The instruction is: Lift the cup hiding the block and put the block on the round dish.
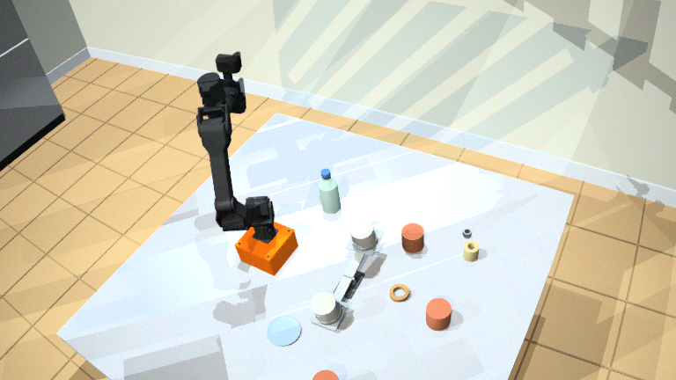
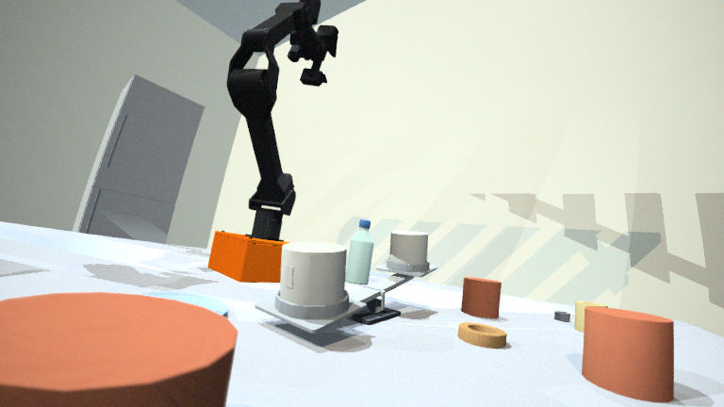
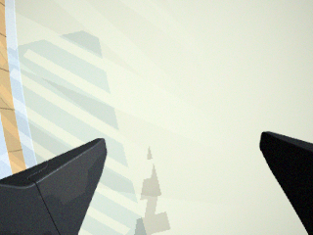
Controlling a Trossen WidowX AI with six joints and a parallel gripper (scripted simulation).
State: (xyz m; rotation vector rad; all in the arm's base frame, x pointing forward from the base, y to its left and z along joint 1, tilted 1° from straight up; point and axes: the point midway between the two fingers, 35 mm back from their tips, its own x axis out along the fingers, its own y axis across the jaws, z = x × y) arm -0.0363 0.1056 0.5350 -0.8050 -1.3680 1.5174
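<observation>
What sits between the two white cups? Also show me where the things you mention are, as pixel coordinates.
The balance's beam (image 1: 343,287) (image 2: 401,281), on its black foot (image 1: 356,283) (image 2: 376,317), joins their two plates. Both the top and exterior views show it.

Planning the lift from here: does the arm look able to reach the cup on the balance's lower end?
Probably yes: the end effector is open and empty, and nothing stands over that cup. The dish lies beside it, too low to obstruct.

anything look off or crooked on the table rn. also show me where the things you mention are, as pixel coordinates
The balance beam (image 1: 355,265) (image 2: 401,281) is tilted: its end nearer the pale blue dish (image 1: 283,331) (image 2: 213,303) sits lower than the one by the bottle (image 1: 329,195) (image 2: 360,258). That probably means the block is under the lower cup (image 1: 326,307) (image 2: 313,277). Nothing looks spilled or damaged.
</observation>
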